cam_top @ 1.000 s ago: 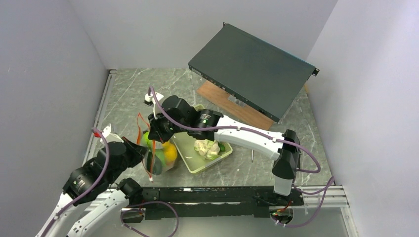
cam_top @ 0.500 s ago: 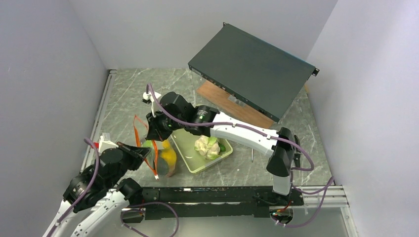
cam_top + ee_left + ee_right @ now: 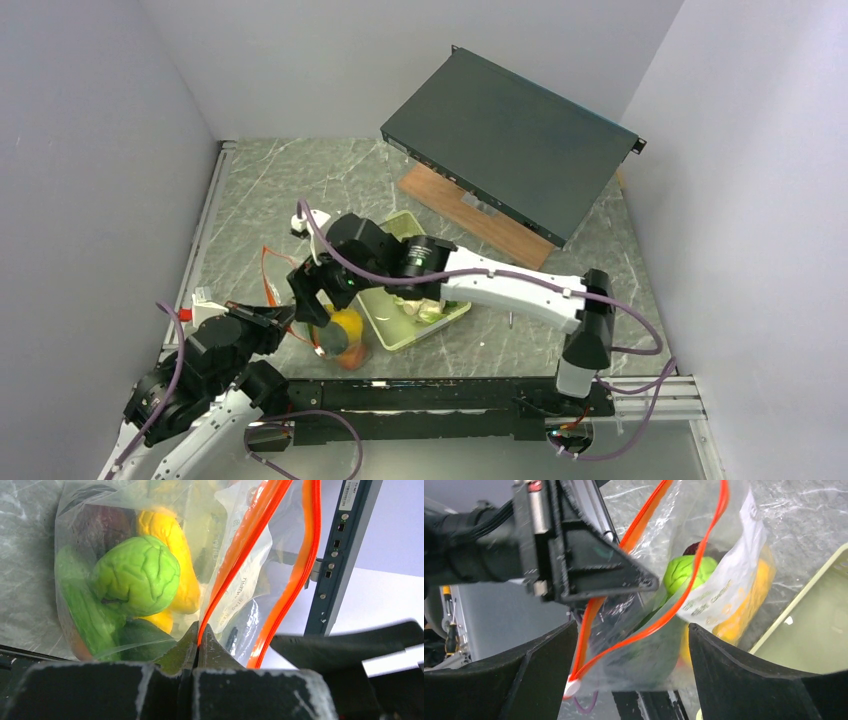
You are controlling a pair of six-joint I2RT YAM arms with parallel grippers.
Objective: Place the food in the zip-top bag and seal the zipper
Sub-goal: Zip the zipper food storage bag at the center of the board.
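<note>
From above, the zip-top bag lies by the surface's near edge, beside the green basket. Left wrist: left gripper clamps the zipper, green pepper bagged. Right wrist: right gripper spread wide, straddling the bag.

Left hand pinched shut, right arm stretched across toward it, right hand spread wide, close alongside.

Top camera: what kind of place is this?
Probably a robot lab bench: left arm and right arm bolted to a marbled table, plain grey walls boxing it in, a black electronics box at the back.
</note>
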